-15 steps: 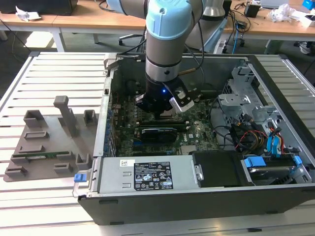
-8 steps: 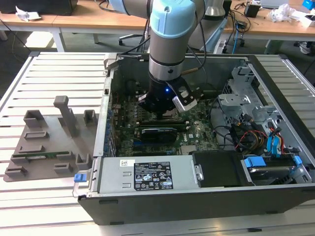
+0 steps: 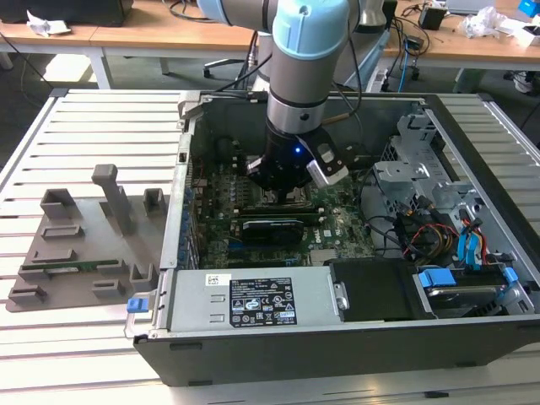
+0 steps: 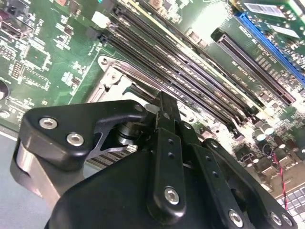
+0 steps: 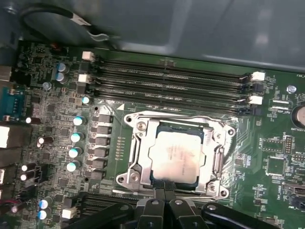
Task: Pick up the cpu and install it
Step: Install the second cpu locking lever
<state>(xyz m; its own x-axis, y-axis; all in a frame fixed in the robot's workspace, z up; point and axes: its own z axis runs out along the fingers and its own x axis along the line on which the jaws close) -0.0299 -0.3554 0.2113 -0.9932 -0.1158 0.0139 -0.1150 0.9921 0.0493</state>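
Observation:
The cpu (image 5: 177, 153), a small square chip with a silver-grey top, lies flat inside the silver metal-framed socket (image 5: 137, 143) on the green motherboard (image 5: 57, 119). In the first wrist view my gripper (image 5: 165, 185) has its two black fingers pressed together with no gap, their tips at the chip's near edge. The second wrist view shows the same thin fingers (image 4: 167, 114) closed over the socket's corner. In the exterior view the gripper (image 3: 283, 196) reaches down into the open computer case, over the middle of the board.
Several long memory slots (image 5: 167, 78) run just beyond the socket. The case (image 3: 253, 359) holds a power supply (image 3: 253, 297) at the front and a drive cage with cables (image 3: 439, 219) at the exterior view's right. A grey parts fixture (image 3: 84, 245) lies outside, at its left.

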